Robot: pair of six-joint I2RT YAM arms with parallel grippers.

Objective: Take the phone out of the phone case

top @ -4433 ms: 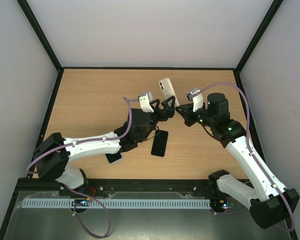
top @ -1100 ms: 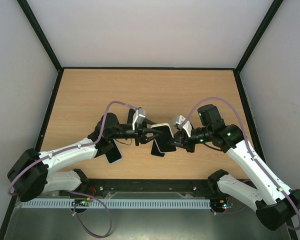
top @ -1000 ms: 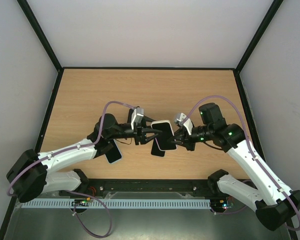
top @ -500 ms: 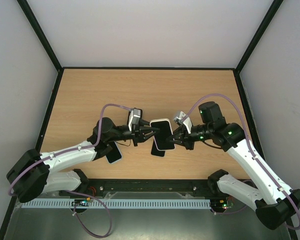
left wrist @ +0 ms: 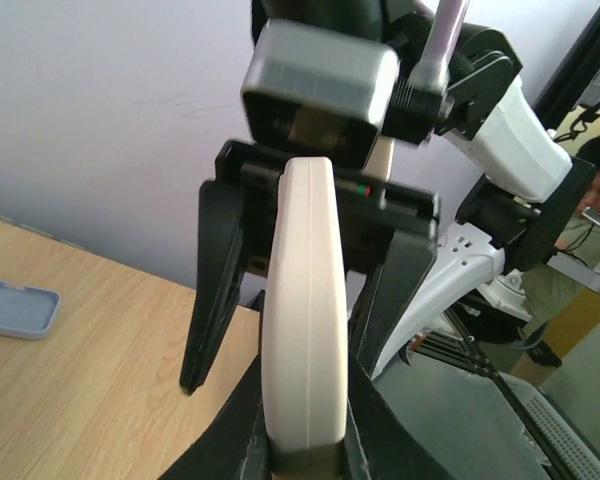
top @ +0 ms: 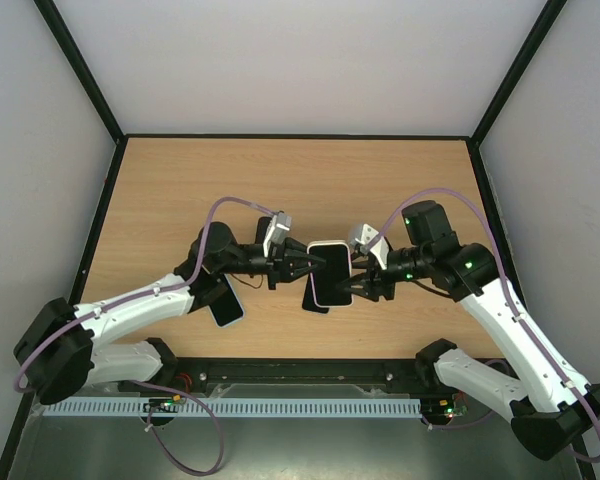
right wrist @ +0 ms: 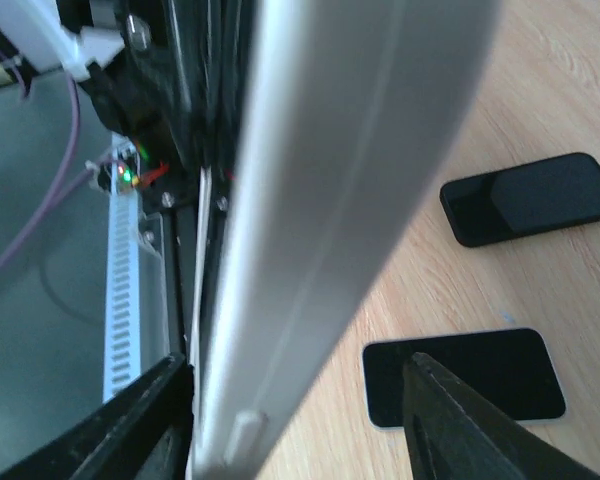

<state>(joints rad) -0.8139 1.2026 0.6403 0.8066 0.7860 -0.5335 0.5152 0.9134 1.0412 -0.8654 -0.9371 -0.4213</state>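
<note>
I have the left tool (top: 302, 266) clamped tight on one end of the white phone case (left wrist: 305, 300). The case is up off the light wooden bench (top: 180, 180), hanging in the air between the two arms, over the front middle of the bench. From above, the dark-screened phone (top: 330, 277) sits inside the case, screen towards the overhead camera, with a white rim showing all round it. On the left wrist view the case is edge-on, and my own fingers pinch it at the bottom of the view. The right tool (top: 364, 282) is at the opposite end with its jaws parted. Its black fingers (left wrist: 215, 290) stand one on each side of the case with a gap on both sides, so it grips nothing. The right wrist view agrees: the white edge runs up the middle, and the dark fingers sit low on either side, clear of it. Down on the bench, a plain black phone (top: 312, 301) lies flat, partly under the raised one. A second phone with a pale rim (top: 226, 306) lies beside the left forearm. A pale blue flat slab with rounded corners (left wrist: 15, 308) lies further off; phone or case, I cannot tell.
</note>
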